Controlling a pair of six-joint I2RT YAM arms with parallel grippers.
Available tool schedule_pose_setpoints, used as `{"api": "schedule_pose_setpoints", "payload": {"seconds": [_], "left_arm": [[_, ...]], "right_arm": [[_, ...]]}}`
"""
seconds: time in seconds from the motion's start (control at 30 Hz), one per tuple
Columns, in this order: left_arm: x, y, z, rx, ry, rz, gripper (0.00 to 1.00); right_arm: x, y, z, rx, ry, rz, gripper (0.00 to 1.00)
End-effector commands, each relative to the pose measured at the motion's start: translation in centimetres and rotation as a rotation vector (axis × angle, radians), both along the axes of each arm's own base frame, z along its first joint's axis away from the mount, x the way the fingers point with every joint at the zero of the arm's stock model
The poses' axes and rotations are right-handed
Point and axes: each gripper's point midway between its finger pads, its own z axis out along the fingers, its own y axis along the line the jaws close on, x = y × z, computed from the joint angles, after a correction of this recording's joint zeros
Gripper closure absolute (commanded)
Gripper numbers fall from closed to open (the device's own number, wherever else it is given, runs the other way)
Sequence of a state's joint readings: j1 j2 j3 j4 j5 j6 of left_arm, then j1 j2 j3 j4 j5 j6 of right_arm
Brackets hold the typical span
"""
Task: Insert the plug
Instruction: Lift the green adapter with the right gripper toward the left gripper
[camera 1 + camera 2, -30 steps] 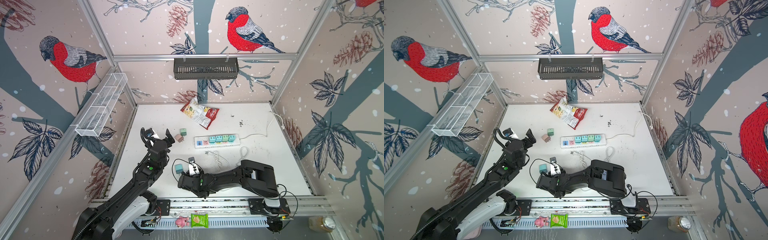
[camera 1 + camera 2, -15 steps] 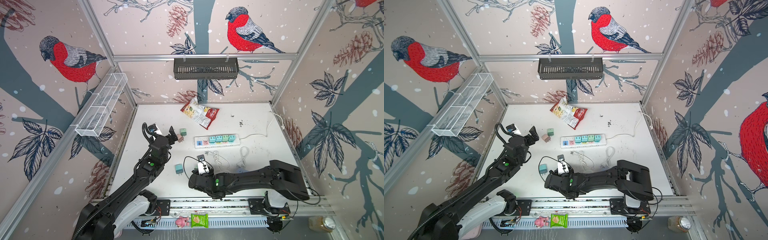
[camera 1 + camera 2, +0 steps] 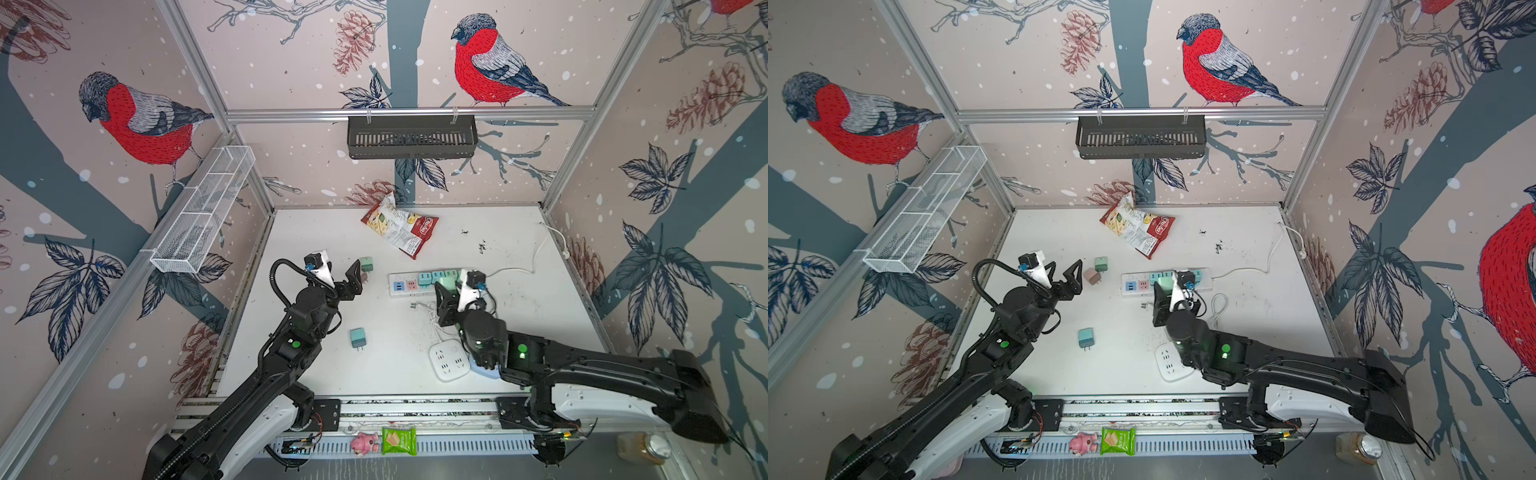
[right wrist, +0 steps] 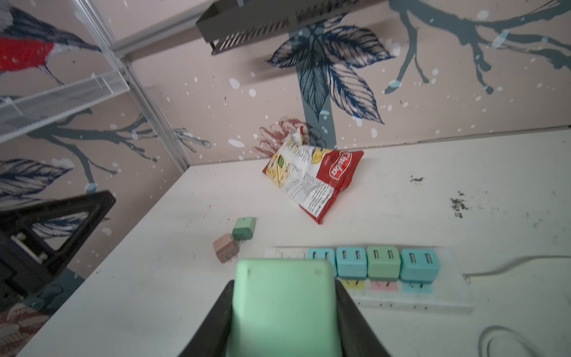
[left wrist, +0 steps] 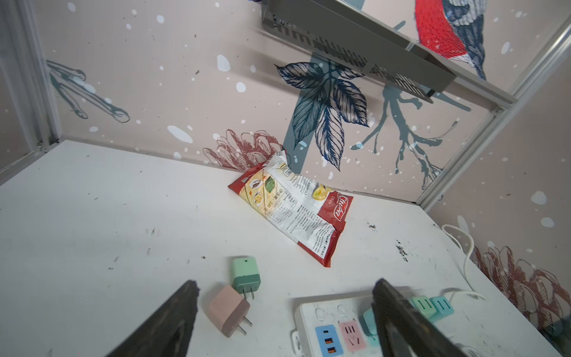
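You've got the green plug [image 4: 282,312] clamped in your right gripper [image 4: 284,289].
In both top views it sits mid-frame, over the power strip [image 3: 1133,286]; your left gripper [image 3: 1065,268] stands wide and empty near the pink plug [image 3: 1091,276].

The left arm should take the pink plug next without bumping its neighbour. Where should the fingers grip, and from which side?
Come down from above and grip the pink plug across its blocky body. It lies flat, prongs toward the power strip, so the side faces suit a pinch; the dark green plug sits close beside one, so the open left gripper probably needs care there.
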State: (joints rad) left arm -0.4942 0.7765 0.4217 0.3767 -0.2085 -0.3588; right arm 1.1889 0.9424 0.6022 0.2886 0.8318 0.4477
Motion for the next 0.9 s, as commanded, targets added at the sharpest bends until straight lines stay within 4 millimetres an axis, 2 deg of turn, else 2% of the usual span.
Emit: {"api": "schedule_pose_setpoints", "payload": {"seconds": [0.0,0.1,0.17,0.23,0.33,0.4,0.47,0.63,0.87], "left_arm": [[-0.6,-2.1,2.1,0.003,-0.085,-0.119,0.12],[-1.0,-3.7,2.3,0.020,-0.104,-0.195,0.13],[-1.4,-5.2,2.5,0.029,-0.119,-0.267,0.14],[-1.9,-6.9,2.7,0.056,-0.130,-0.347,0.16],[-2.4,-9.2,2.5,0.096,-0.134,-0.433,0.18],[-2.7,-10.6,2.2,0.114,-0.131,-0.493,0.19],[-2.6,-11.5,1.7,0.126,-0.116,-0.535,0.21],[-2.6,-13.0,1.0,0.140,-0.089,-0.594,0.25],[-4.2,-13.3,1.9,0.138,-0.150,-0.652,0.26]], "right_arm": [[0.5,-1.8,6.1,0.125,-0.221,0.068,0.87],[1.7,-3.7,7.5,0.141,-0.277,0.081,0.94],[2.5,-4.4,6.7,0.088,-0.280,0.061,0.96],[2.6,-4.3,4.0,-0.002,-0.287,0.080,0.96],[1.9,-3.9,-2.0,-0.146,-0.311,0.139,0.97],[1.5,-4.4,-3.7,-0.165,-0.337,0.134,0.98],[1.1,-4.1,-3.8,-0.172,-0.368,0.161,0.98],[-0.6,-1.6,-3.7,-0.185,-0.402,0.334,0.98],[-2.4,-2.0,-3.8,-0.235,-0.515,0.374,0.98]]}}
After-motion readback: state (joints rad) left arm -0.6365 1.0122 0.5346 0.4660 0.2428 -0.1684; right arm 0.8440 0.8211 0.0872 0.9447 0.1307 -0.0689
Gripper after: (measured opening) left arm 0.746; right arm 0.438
